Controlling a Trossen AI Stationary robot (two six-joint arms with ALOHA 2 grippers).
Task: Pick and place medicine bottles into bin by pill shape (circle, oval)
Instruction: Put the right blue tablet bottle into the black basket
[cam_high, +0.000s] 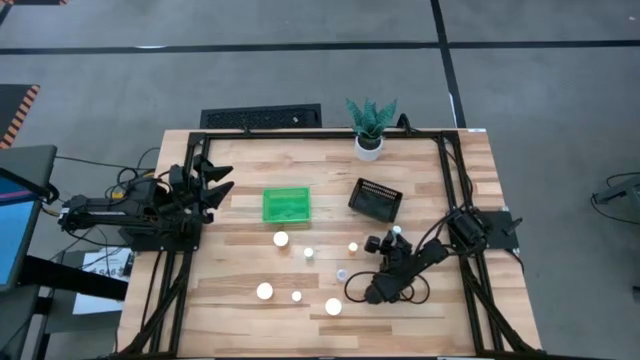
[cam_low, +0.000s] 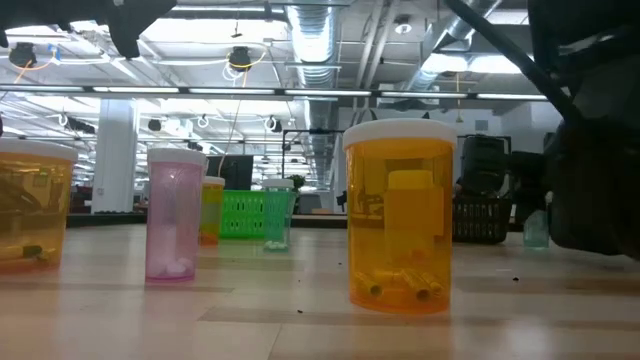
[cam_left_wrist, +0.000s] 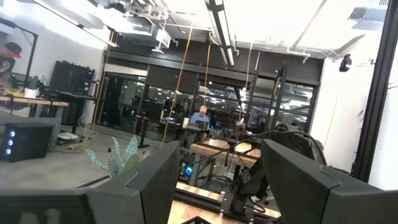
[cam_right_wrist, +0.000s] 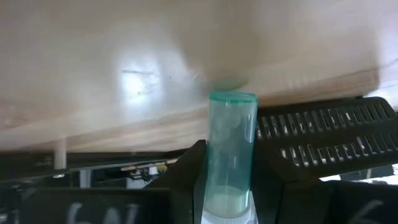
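My right gripper (cam_high: 393, 238) is near the black bin (cam_high: 376, 199), on the side facing the table's front edge. It is shut on a pale teal medicine bottle (cam_right_wrist: 231, 155) whose white cap (cam_high: 397, 231) shows from above. In the right wrist view the black bin (cam_right_wrist: 323, 146) lies just behind that bottle. Several white-capped bottles stand loose on the wood, among them one (cam_high: 281, 239) below the green bin (cam_high: 286, 204), a small one (cam_high: 342, 273) and one (cam_high: 333, 307) near the front. At table height, an orange bottle (cam_low: 400, 215) and a pink one (cam_low: 173, 215) stand upright. My left gripper (cam_high: 215, 185) waits open at the left.
A white pot with a green plant (cam_high: 370, 125) stands at the back edge. Metal frame rails (cam_high: 440, 150) run around the tabletop. Cables loop on the table beside the right arm (cam_high: 385, 290). The left wrist view looks out into the room past open fingers (cam_left_wrist: 155, 180).
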